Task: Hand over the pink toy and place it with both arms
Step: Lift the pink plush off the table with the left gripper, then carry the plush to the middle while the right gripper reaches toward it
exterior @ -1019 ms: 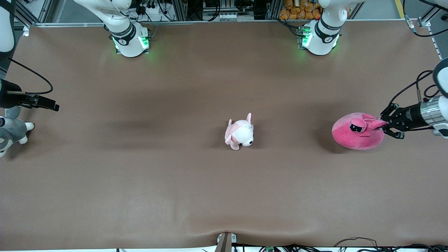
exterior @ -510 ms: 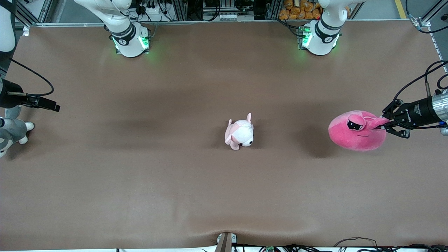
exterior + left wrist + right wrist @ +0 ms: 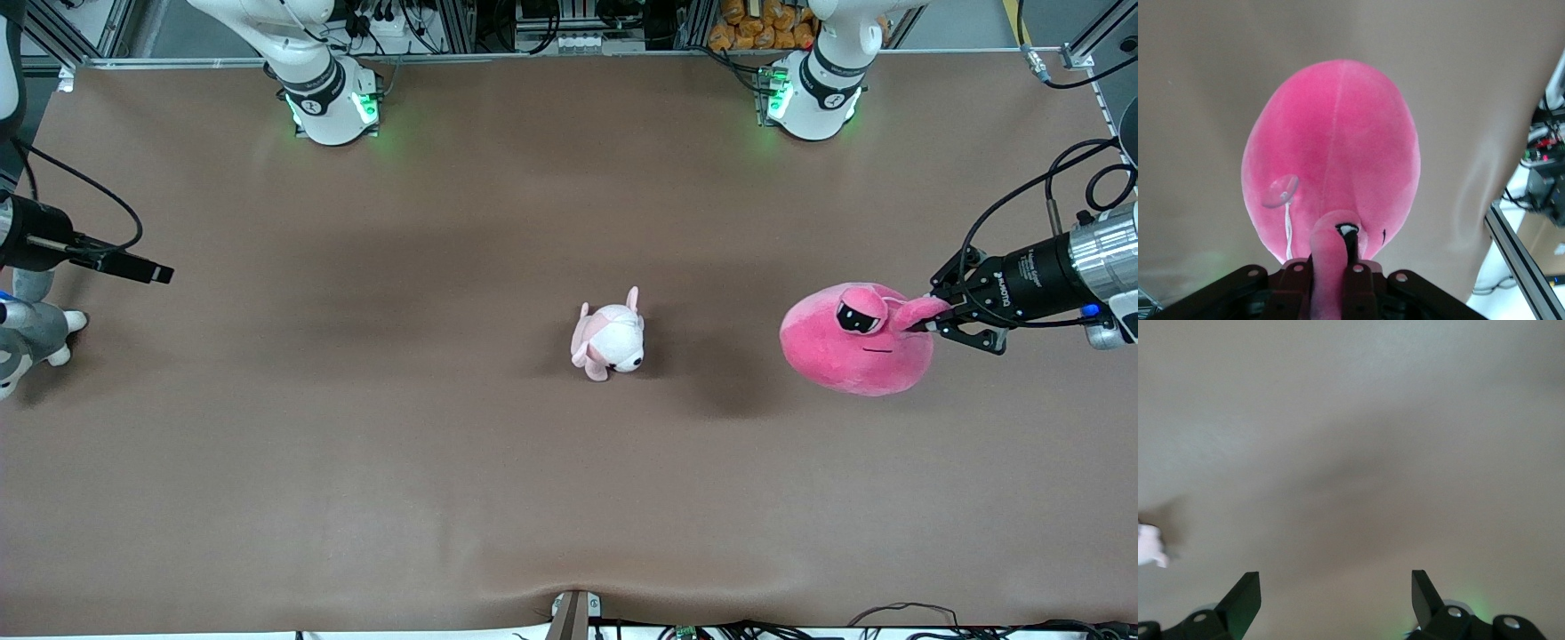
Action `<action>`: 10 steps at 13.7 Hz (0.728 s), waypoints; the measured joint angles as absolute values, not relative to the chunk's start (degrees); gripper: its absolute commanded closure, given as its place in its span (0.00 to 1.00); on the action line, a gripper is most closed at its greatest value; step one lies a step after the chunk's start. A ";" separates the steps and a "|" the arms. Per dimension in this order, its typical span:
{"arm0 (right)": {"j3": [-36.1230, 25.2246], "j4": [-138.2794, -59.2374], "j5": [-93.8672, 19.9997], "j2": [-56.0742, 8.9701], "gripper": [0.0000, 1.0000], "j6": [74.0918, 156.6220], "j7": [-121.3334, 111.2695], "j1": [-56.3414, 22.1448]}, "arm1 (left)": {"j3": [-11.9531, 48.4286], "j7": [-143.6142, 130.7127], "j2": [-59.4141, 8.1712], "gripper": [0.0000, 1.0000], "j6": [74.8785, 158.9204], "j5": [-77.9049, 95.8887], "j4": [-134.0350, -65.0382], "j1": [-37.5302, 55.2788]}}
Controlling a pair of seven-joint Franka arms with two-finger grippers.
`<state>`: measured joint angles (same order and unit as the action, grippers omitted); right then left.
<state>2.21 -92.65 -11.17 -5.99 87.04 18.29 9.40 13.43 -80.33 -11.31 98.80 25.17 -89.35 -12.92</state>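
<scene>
The table [image 3: 498, 480], a wide brown mat, is carrying two small plush animals and is lying well below both sets of jaws.

The pink toy [image 3: 855, 340] is hanging in the air over the left arm's end of the table, casting a shadow that is falling apart from its body, which suggests it is lifted clear. It is dangling from one eye stalk, its round bulk is reaching out past the fingertips, and in the left wrist view a clear suction cup on a white cord is showing on its side. Being pinched by so thin a part probably leaves the big soft body free for a second grip.

The left gripper [image 3: 932, 324] is squeezing that stalk with its jaws closed tight on it. White lettering is running along its black body, too small to read with certainty.

The right gripper [image 3: 156, 271] is waiting over the right arm's end of the table, its fingers [image 3: 1245, 597] spread wide with nothing between them, likely ready to receive.

The grey-and-white plush [image 3: 31, 342] is sitting on the table just below the right gripper's wrist. The small puppy plush [image 3: 610, 338] is standing mid-table, between the two grippers and well apart from each.
</scene>
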 measured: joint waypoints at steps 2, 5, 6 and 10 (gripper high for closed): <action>2.39 -92.44 -17.33 -5.99 0.00 85.87 26.92 9.20 | 14.70 -80.86 -11.30 1.00 98.73 25.38 -88.13 -12.87; 2.72 -92.20 -26.93 -5.99 0.00 82.98 38.70 8.69 | 15.46 -82.41 -11.32 1.00 98.56 29.40 -87.82 -12.84; 2.77 -91.99 -29.50 -5.99 0.00 82.89 42.33 8.20 | 15.80 -83.75 -11.34 1.00 98.46 30.85 -87.81 -12.77; 3.01 -90.83 -36.76 -5.99 0.00 84.04 59.50 2.95 | 18.69 -89.58 -11.38 1.00 98.41 32.05 -87.17 -8.69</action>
